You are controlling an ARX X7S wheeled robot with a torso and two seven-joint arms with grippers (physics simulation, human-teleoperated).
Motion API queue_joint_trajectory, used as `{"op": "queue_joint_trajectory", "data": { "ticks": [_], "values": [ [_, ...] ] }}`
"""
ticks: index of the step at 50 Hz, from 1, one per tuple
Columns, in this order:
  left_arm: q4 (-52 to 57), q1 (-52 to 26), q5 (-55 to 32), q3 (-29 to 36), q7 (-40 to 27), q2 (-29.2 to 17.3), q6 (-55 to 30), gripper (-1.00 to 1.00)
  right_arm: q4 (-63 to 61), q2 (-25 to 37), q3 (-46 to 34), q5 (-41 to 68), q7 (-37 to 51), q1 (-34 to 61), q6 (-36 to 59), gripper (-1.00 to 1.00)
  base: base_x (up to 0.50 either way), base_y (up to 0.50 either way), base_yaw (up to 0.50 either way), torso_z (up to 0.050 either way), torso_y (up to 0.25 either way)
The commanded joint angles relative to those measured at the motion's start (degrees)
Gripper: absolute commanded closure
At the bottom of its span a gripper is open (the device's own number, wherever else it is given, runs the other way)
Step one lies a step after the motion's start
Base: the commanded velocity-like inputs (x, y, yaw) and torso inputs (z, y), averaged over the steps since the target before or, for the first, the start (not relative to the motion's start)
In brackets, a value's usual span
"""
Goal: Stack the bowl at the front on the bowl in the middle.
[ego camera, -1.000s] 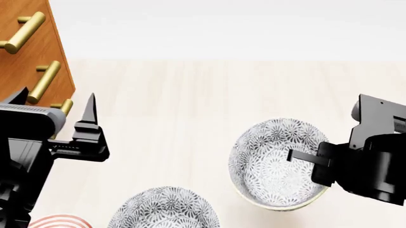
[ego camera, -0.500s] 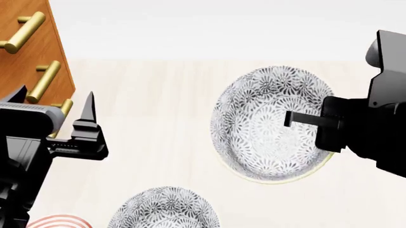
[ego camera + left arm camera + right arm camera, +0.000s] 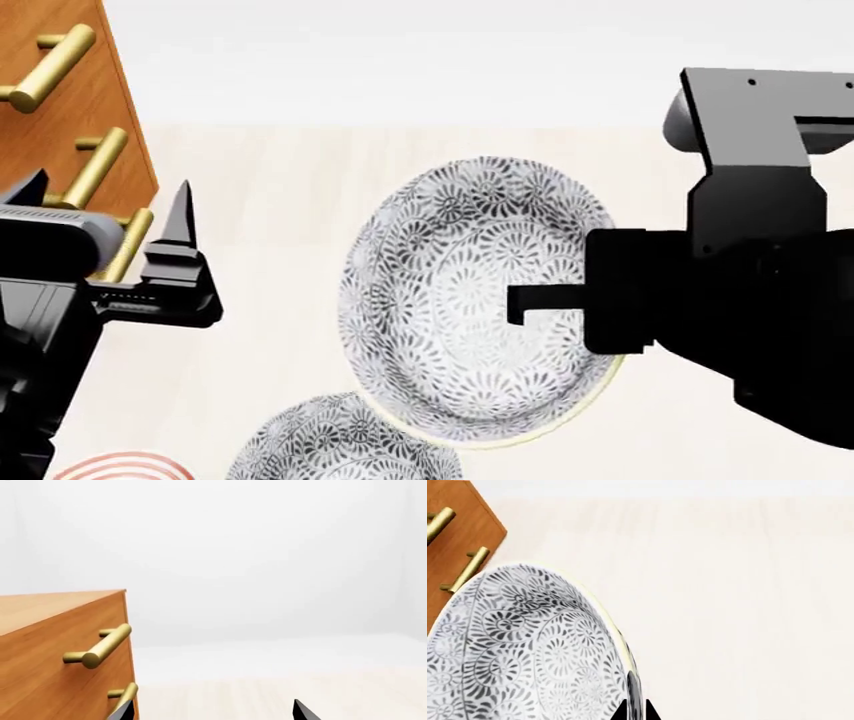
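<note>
Two patterned bowls show in the head view. The larger-looking bowl [image 3: 467, 300] fills the centre of the frame, tilted so its inside faces the camera, and it is held off the pale counter [image 3: 334, 180] by the right pincer [image 3: 534, 300], whose dark finger lies across the bowl's inner wall at centre right while the black arm body crowds the right edge. In the right wrist view the same bowl [image 3: 514, 650] takes up the lower left of the frame, its rim running down to the two pincer tips [image 3: 634, 711] at the bottom edge, which pinch the rim closely between them. The second bowl [image 3: 340, 445] sits on the counter at the bottom centre of the head view, its upper edge overlapped by the held bowl's lower rim. A red-ringed object [image 3: 120, 467] peeks in at the bottom left corner.

The left pincer [image 3: 100, 215] hangs at the left of the frame, spread wide and holding nothing, in front of a wooden drawer unit [image 3: 80, 110] with brass handles [image 3: 54, 65].
</note>
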Motion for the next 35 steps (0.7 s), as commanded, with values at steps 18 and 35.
{"op": "queue_joint_trajectory", "data": {
  "ticks": [18, 35],
  "values": [
    [0.7, -0.6, -1.3, -0.1, -0.8, -0.4, -0.5, -1.00, -5.2, -6.4, -2.4, -4.0, -8.5, -7.3, 2.4, 1.00, 0.00, 0.00, 0.00, 0.000, 0.001],
    [1.1, -0.3, -1.5, 0.5, -1.2, -0.7, -0.5, -1.00, -4.5, -9.3, -1.8, -13.1, -16.8, -10.8, 4.8, 1.00, 0.00, 0.00, 0.00, 0.000, 0.000]
  ]
}}
